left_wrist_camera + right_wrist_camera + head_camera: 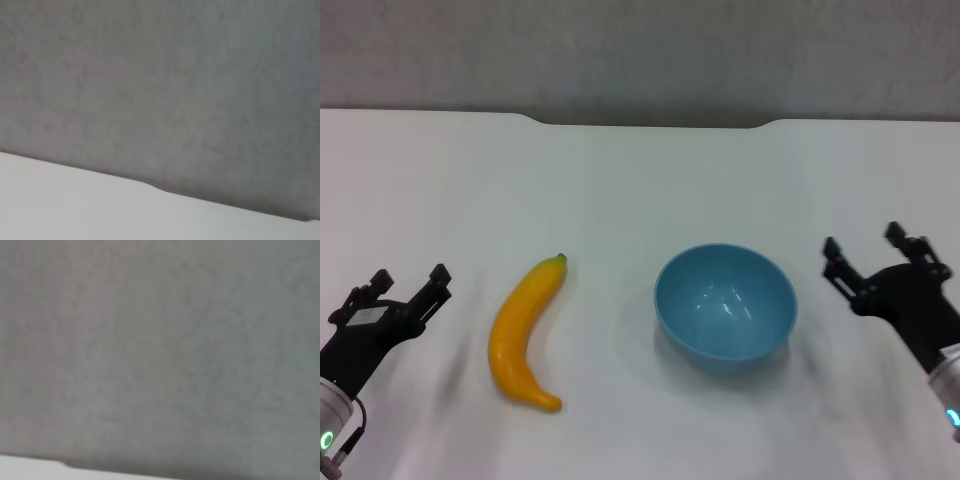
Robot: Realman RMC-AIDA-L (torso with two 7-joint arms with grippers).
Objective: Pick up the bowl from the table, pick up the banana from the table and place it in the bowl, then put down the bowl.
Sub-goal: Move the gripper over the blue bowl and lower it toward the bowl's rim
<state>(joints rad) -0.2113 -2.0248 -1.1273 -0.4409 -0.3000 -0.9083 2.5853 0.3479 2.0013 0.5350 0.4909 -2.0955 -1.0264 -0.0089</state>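
Resting upright near the middle of the table (pixel 620 180), the bowl (pixel 725 305) held nothing, and the banana (pixel 523 333) lay on the white top just to its left, apart from it, stem end pointing toward the far edge. Farther left of the bowl, beyond the banana, the left gripper (pixel 410 284) stood with its fingers spread and holding nothing. Close on the bowl's right, the right gripper (pixel 865 252) was likewise spread and empty, touching neither object.

A glossy light-blue bowl (pixel 725 306) sits upright on the white bench (pixel 620 190); a curved yellow banana (pixel 525 333) lies beside it, apart.
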